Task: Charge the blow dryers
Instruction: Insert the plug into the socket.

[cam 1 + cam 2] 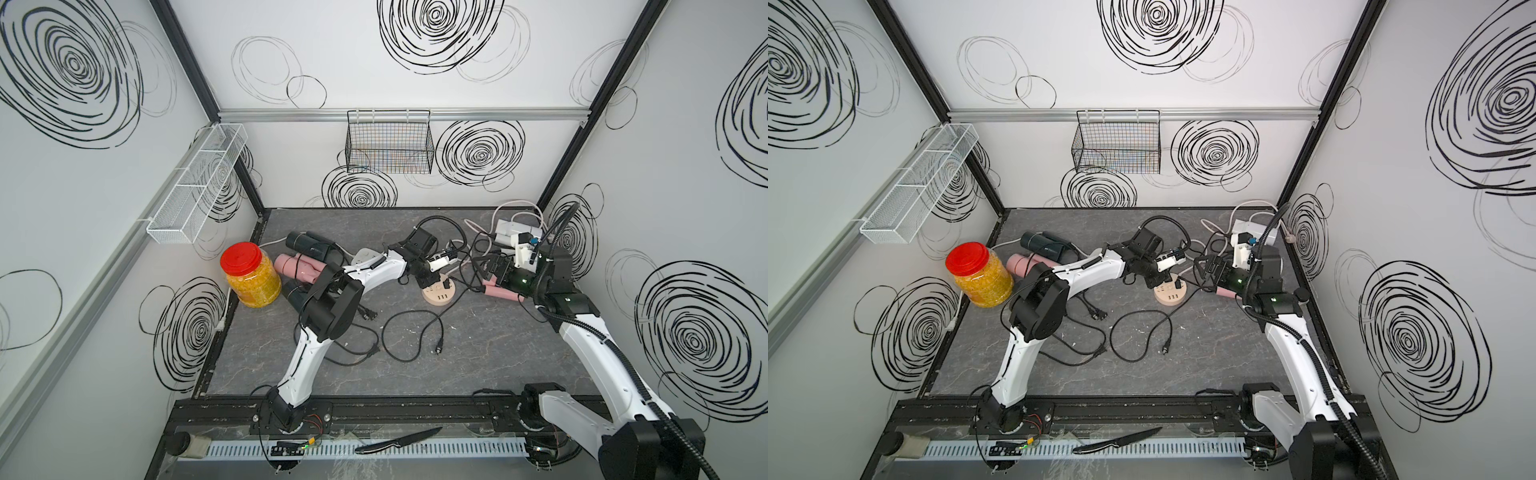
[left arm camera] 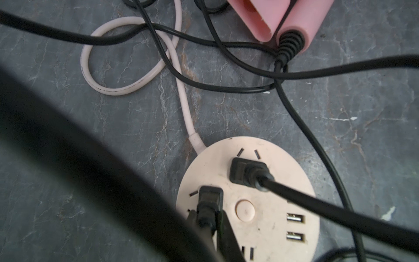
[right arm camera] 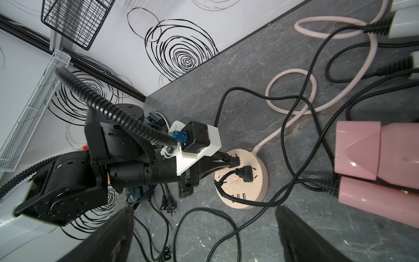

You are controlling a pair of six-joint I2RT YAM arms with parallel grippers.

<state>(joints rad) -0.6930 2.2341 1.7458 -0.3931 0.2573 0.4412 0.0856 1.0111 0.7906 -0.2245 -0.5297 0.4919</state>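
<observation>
My left gripper [image 2: 207, 217] is shut on a black plug [image 2: 209, 199] that stands in the round beige socket hub [image 1: 439, 296], seen also in the right wrist view [image 3: 241, 192]. A second black plug [image 2: 244, 174] sits in the hub beside it. My right gripper [image 3: 204, 217] hangs open just right of the hub, over loose cord. A pink blow dryer [image 1: 503, 293] lies under the right wrist. Two dark blow dryers [image 1: 309, 245] and a pink one [image 1: 297, 266] lie at the back left. White blow dryers [image 1: 515, 232] lie at the back right.
A red-lidded jar [image 1: 249, 274] stands at the left edge. Loose black cords with free plugs [image 1: 439, 347] sprawl across the table's middle. A knife [image 1: 399, 440] lies on the front rail. A black wire basket [image 1: 388, 143] and a white mesh shelf [image 1: 195, 187] hang on the walls.
</observation>
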